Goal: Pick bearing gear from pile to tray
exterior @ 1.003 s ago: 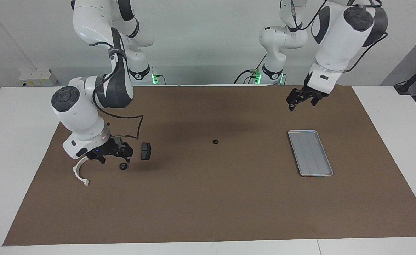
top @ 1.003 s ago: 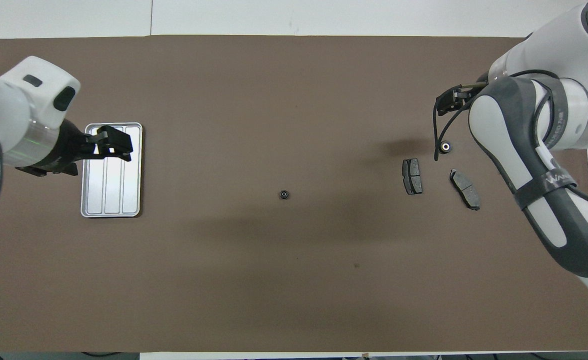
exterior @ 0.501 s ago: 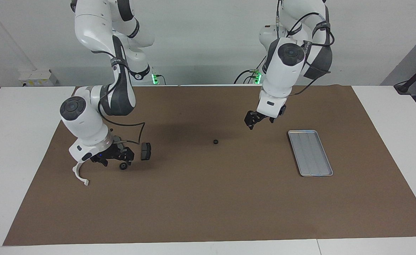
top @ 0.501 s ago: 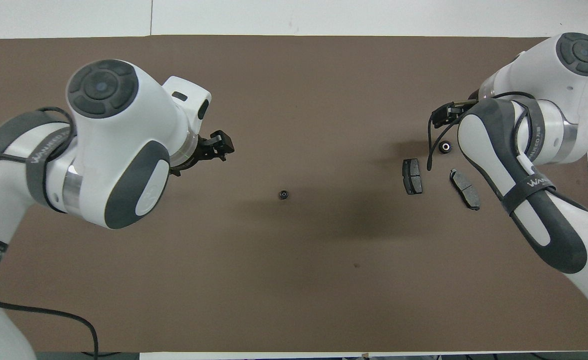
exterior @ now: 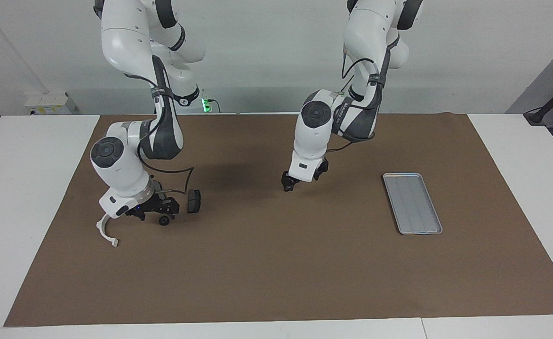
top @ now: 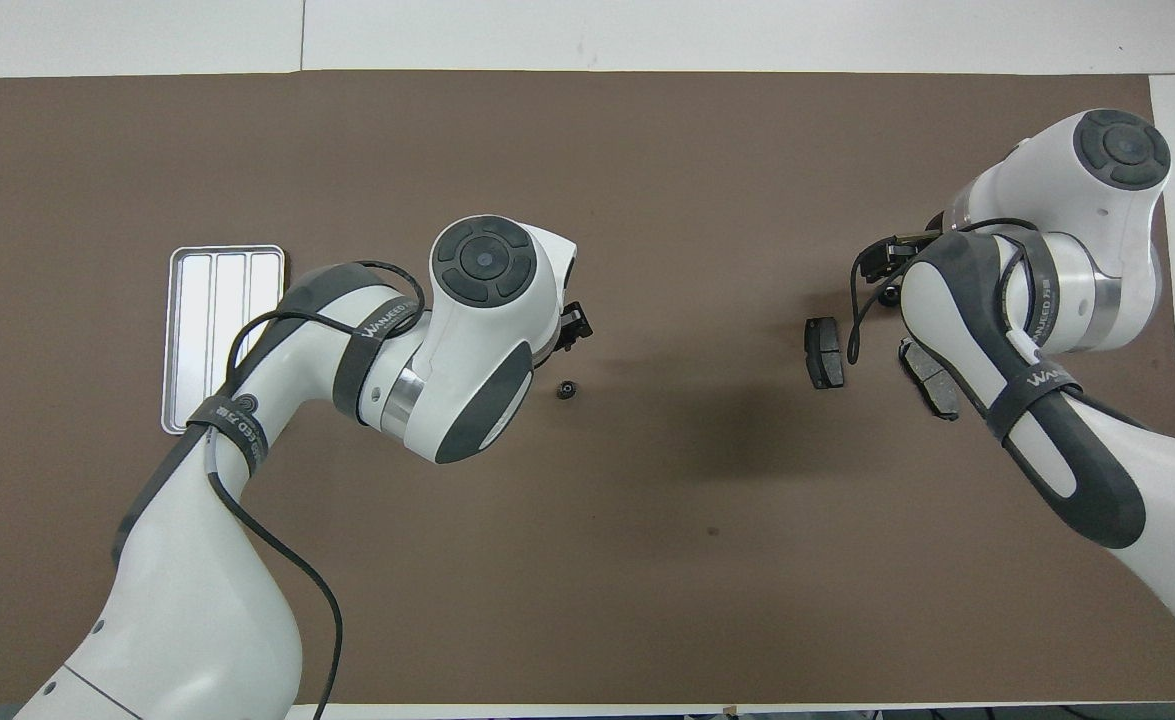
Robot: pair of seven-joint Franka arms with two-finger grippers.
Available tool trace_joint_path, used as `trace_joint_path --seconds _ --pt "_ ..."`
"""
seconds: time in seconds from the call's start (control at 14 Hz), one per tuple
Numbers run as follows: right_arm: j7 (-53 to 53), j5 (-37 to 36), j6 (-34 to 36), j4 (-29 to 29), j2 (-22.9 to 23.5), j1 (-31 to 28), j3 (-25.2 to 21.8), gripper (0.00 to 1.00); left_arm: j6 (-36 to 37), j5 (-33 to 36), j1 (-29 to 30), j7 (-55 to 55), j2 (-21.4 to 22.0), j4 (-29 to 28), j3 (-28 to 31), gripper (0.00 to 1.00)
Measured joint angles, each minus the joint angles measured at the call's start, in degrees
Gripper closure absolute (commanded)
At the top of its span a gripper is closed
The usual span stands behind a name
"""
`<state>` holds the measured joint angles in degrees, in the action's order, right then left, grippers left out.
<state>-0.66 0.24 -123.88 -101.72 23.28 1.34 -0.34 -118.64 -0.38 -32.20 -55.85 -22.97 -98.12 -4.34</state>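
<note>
A brown mat point(exterior: 276, 263) covers most of a white table point(exterior: 27, 188), with a pale wall at the robots' end of the room. The silver tray point(exterior: 412, 202) lies bare toward the left arm's end. Mid-mat sits a small black gear point(top: 567, 389); the left gripper point(exterior: 288, 183) hangs low over it, and its fingers are wide open. Toward the right arm's end lies the pile: a white curved bracket point(exterior: 106, 230), a dark pad point(exterior: 193, 201), a second pad point(top: 929, 374) and another black gear point(exterior: 164, 221). The right gripper point(exterior: 156, 209) is down at that gear; it is open and grips nothing.
</note>
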Motion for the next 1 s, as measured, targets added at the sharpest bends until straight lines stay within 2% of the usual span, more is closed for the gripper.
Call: trace_joint_path --seconds 0.36,0.72,1.0 --pt "0.0 -1.4 -0.5 -1.4 0.0 0.0 0.0 0.01 -5.2 0.0 -1.7 -3.5 -1.7 -1.7 0.0 0.00" --pt "0.0 -1.4 -4.3 -3.6 0.5 0.0 0.1 0.01 -6.7 0.0 -3.6 -5.2 -1.9 -3.2 0.1 0.00" --pt "0.0 -1.4 -5.5 -3.8 1.4 0.0 0.2 0.02 -9.3 0.0 -3.6 -5.2 -1.9 -5.7 0.4 0.08"
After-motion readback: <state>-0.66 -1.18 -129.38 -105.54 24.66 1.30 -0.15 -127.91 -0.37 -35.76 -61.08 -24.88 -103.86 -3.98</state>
